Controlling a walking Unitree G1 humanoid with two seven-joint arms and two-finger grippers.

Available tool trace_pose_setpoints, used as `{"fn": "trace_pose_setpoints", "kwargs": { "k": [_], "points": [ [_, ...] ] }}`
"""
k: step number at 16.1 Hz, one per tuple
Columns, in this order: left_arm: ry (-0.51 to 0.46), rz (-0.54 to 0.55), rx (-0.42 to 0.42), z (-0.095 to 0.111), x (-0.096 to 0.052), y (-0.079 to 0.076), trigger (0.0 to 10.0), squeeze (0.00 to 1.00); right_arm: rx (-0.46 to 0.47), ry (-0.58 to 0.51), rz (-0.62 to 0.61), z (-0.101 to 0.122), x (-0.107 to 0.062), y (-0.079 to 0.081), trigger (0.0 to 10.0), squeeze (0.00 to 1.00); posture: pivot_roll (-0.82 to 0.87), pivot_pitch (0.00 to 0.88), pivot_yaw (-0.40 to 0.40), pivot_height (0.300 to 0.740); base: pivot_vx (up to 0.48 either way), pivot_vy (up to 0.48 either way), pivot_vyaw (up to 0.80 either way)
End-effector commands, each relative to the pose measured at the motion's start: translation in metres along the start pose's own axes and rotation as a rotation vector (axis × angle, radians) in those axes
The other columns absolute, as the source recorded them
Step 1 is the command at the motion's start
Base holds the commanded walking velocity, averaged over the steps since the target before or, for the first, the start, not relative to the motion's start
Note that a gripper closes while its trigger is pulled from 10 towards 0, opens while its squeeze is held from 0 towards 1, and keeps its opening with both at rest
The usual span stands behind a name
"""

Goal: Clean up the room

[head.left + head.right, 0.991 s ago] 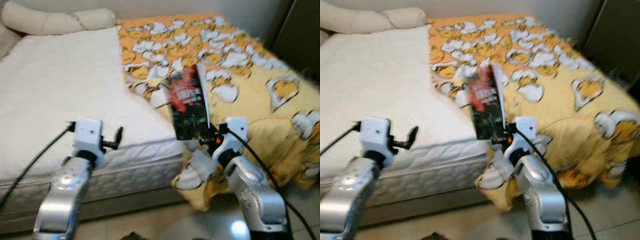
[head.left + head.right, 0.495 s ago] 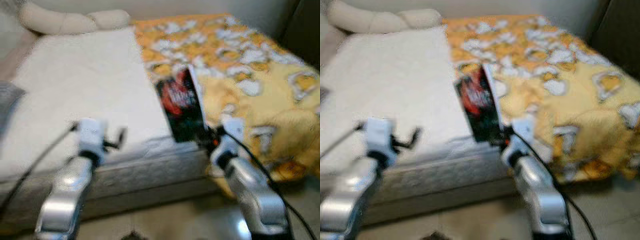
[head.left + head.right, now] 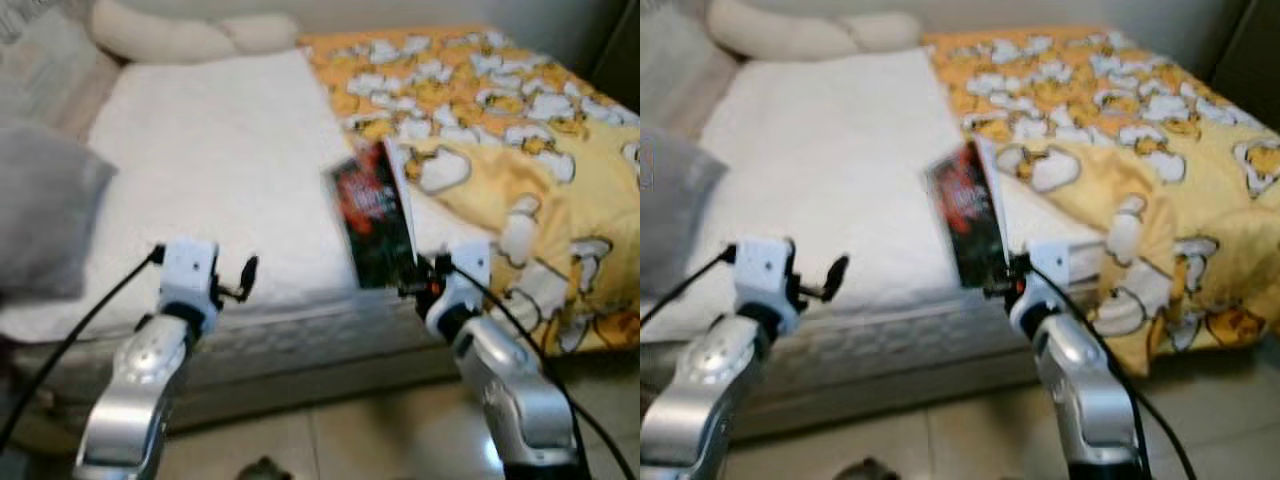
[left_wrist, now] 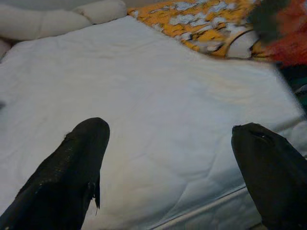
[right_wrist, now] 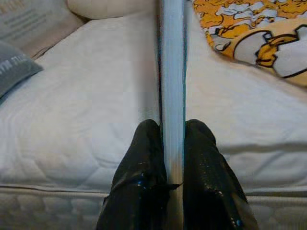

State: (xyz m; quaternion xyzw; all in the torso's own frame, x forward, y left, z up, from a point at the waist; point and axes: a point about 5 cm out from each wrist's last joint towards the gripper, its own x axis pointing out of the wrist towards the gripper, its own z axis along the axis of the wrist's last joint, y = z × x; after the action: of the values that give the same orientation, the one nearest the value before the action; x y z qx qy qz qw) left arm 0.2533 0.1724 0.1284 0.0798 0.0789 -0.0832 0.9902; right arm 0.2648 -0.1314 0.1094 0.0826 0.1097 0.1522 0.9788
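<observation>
Right pincer (image 5: 171, 143) pinches an upright book (image 3: 375, 215) above the bed (image 3: 220, 180); left pincer (image 4: 168, 158), fingers spread, reaches level toward the mattress.

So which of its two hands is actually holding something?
The right hand: its fingers pinch a thin book upright over the bed. The left hand is open.

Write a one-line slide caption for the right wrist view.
Right pincer clamps a thin book edge-on above the white mattress.
</observation>
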Motion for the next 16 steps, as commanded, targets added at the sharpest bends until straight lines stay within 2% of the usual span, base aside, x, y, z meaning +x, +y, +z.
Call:
{"fn": "trace_pose_setpoints", "kwargs": {
  "k": [1, 4, 7, 10, 13, 16],
  "points": [
    [-0.007, 0.026, 0.011, 0.0023, -0.0014, 0.0068, 10.0, 0.0, 0.006, -0.055, 0.018, 0.0112, 0.0015, 0.0047, 10.0, 0.0, 0.03, 0.0, 0.006, 0.74, 0.0, 0.42, 0.0],
    [-0.033, 0.039, -0.013, 0.006, -0.0012, 0.0059, 10.0, 0.0, 0.005, -0.051, 0.019, 0.0113, 0.0019, 0.0043, 10.0, 0.0, 0.04, 0.0, 0.005, 0.74, 0.0, 0.123, 0.0],
    [-0.026, 0.041, 0.005, 0.0067, -0.0002, 0.0067, 10.0, 0.0, 0.007, -0.049, 0.017, 0.0112, 0.0032, 0.0038, 10.0, 0.0, 0.04, 0.0, 0.007, 0.74, 0.0, 0.0, 0.0],
    [-0.045, 0.061, -0.009, 0.0101, 0.0014, 0.0121, 10.0, 0.0, 0.012, -0.052, 0.022, 0.0126, 0.0074, 0.006, 10.0, 0.0, 0.04, 0.0, 0.011, 0.74, 0.0, 0.0, 0.0],
    [-0.044, 0.064, -0.012, 0.0103, 0.002, 0.0121, 10.0, 0.0, -0.015, -0.044, 0.05, 0.0127, 0.0099, 0.0091, 10.0, 0.0, 0.04, 0.0, 0.012, 0.74, 0.245, 0.0, 0.0],
    [-0.042, 0.062, -0.01, 0.0108, 0.0027, 0.0116, 10.0, 0.0, -0.019, -0.037, 0.065, 0.0124, 0.0113, 0.0097, 10.0, 0.0, 0.04, 0.0, 0.01, 0.74, 0.255, 0.0, 0.8]
  ]
}}
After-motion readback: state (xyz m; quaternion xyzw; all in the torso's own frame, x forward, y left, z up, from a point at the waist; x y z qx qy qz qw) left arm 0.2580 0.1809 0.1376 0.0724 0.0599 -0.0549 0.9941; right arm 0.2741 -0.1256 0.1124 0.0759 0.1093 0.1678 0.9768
